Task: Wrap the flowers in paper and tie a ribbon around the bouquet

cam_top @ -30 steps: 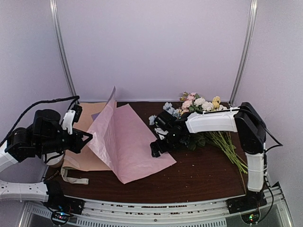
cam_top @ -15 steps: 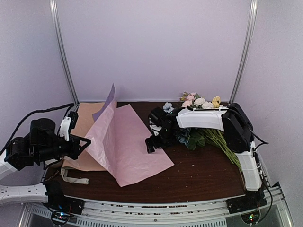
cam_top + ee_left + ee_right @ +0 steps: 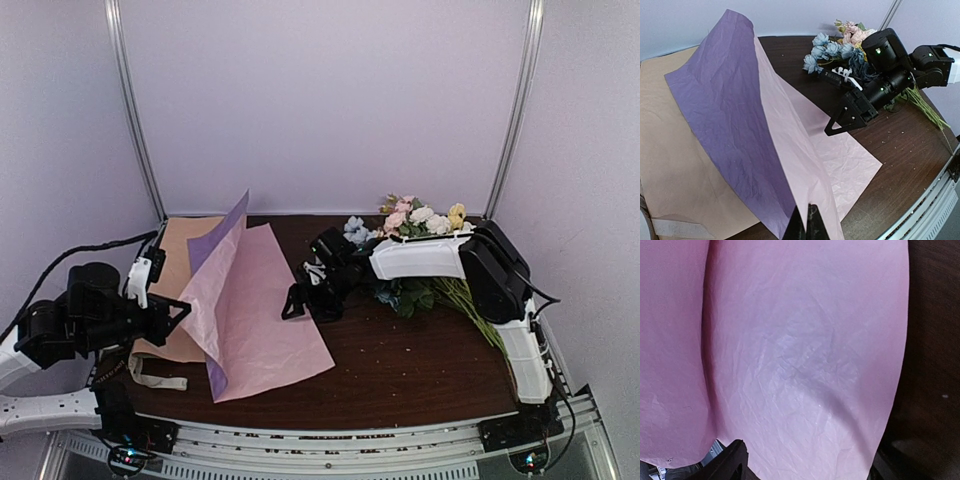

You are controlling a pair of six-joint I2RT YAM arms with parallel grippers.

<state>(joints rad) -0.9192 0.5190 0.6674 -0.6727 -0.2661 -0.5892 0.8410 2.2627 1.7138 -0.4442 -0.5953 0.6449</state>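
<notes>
Two arms in shot here. The left claw (image 3: 806, 225), bottom middle of its own wrist view, is pinched tight on the edge of the paper (image 3: 255, 300) and holds that side up off the table (image 3: 430, 365). So the sheet stands as a fold, purple face to the left, pink face to the right and lying flat toward the middle of the overhead view.

The right claw (image 3: 846, 121) sits centre frame overhead, low over the right edge of the pink side. Its fingers are spread wide and grip nothing, and I can't tell if they touch the sheet.

The flowers (image 3: 425, 218) lie at the upper right of the table behind the right arm, stems running down to the right, apart from the paper. A blue bunch (image 3: 827, 50) lies just beside them.

Tan sheets (image 3: 180, 240) lie under the paper at left. The ribbon (image 3: 158, 381) lies near the lower left table edge, just below them.
</notes>
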